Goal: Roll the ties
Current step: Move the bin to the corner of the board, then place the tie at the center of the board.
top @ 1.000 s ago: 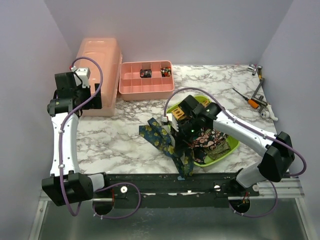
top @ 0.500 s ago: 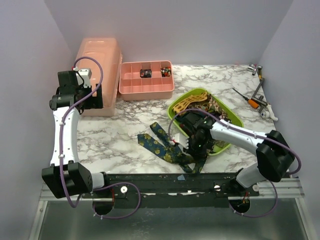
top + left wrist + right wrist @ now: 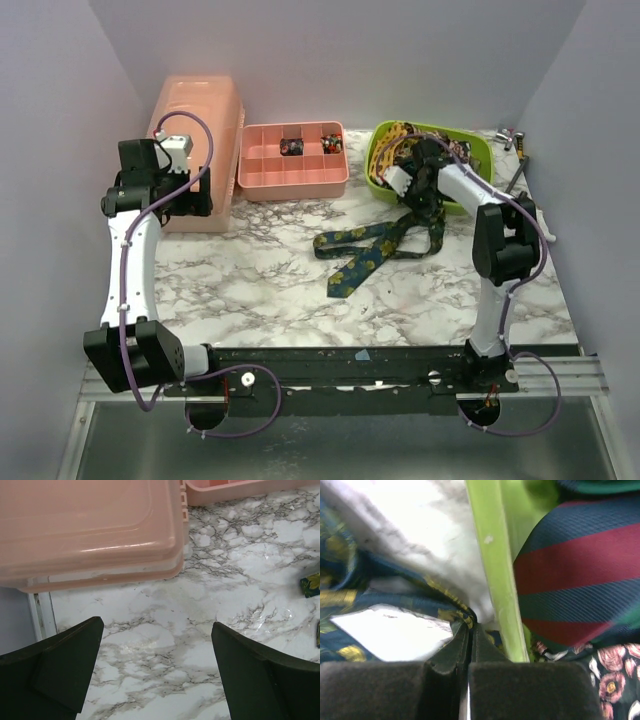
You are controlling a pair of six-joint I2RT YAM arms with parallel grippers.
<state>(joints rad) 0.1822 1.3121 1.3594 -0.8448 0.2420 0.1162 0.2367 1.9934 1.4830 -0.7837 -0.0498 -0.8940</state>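
The dark navy tie with yellow-green spots [image 3: 365,250] lies stretched on the marble table [image 3: 250,280], folded into two strands. Its far end rises to my right gripper [image 3: 424,203], which is shut on it at the near rim of the green tray [image 3: 378,160]. The right wrist view shows the jaws [image 3: 470,627] pinching navy fabric [image 3: 395,605] beside the tray rim [image 3: 495,570]. The red-green tie [image 3: 570,570] lies inside the tray, and the yellow lattice tie [image 3: 396,135] is in it too. My left gripper [image 3: 190,200] is open and empty over bare marble [image 3: 157,645].
A pink lidded box [image 3: 195,150] stands at the back left, right by my left gripper. A pink compartment organizer [image 3: 292,160] sits at the back middle. Hand tools [image 3: 512,195] lie at the right edge. A floral fabric [image 3: 615,665] is in the tray.
The green tray has gone from the near right to the back right. My right gripper moved back with it, dragging the navy tie out long. The left arm has hardly moved.
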